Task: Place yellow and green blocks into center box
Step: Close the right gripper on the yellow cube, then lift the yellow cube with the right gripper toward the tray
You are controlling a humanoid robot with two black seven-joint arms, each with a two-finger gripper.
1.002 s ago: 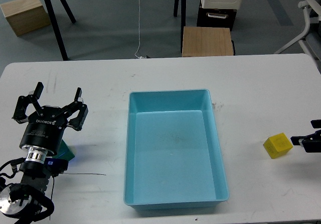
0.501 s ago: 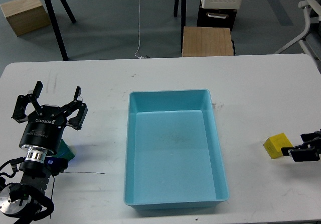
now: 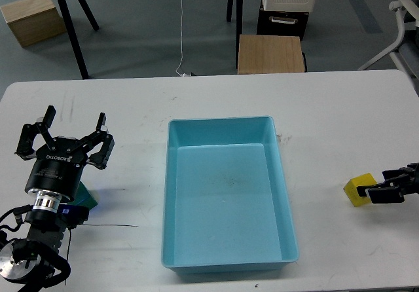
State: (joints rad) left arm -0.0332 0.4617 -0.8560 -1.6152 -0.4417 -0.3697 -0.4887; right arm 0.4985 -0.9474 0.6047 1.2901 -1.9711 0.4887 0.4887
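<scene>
Nothing is placed: the blue box is empty. The right gripper, jaws apparently spread, comes down toward the yellow block on the table. The left gripper, fingers spread, hovers over the half-hidden green block.

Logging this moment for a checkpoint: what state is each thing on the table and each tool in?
Blue box: upright, empty.
Yellow block: on the table right of the box, right tool just above it.
Green block: on the table, mostly hidden under the left arm.
Left tool: open, holding nothing.
Right tool: at the yellow block; closure unclear.
</scene>
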